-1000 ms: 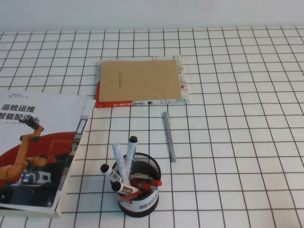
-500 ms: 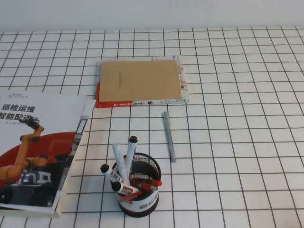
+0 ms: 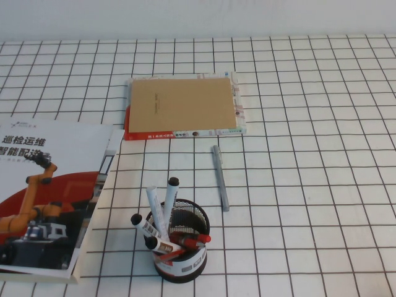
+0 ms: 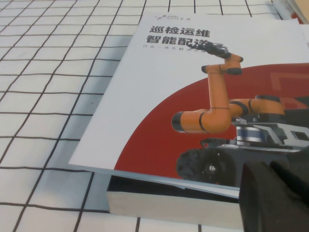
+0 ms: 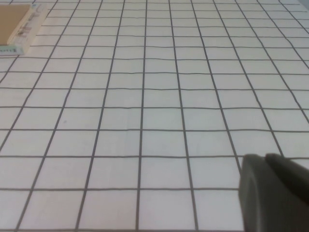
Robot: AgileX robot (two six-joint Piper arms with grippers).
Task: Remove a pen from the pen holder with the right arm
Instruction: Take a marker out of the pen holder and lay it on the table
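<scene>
One pen holder (image 3: 189,266), one loose pen (image 3: 221,178)

White grid-lined table (image 3: 309,93) against a plain pale wall (image 3: 198,18)

Metal-mesh pen holder (image 3: 197,218), glossy paper book (image 3: 55,179) (matt brown notebook (image 3: 182,105)).

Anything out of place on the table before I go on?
A slim grey pen lies loose on the gridded table, outside the black mesh pen holder, whose markers lean unevenly. Nothing spilled or damaged. The left pincer sits by the white robot-cover book; the right pincer, shut, is over the table.
</scene>
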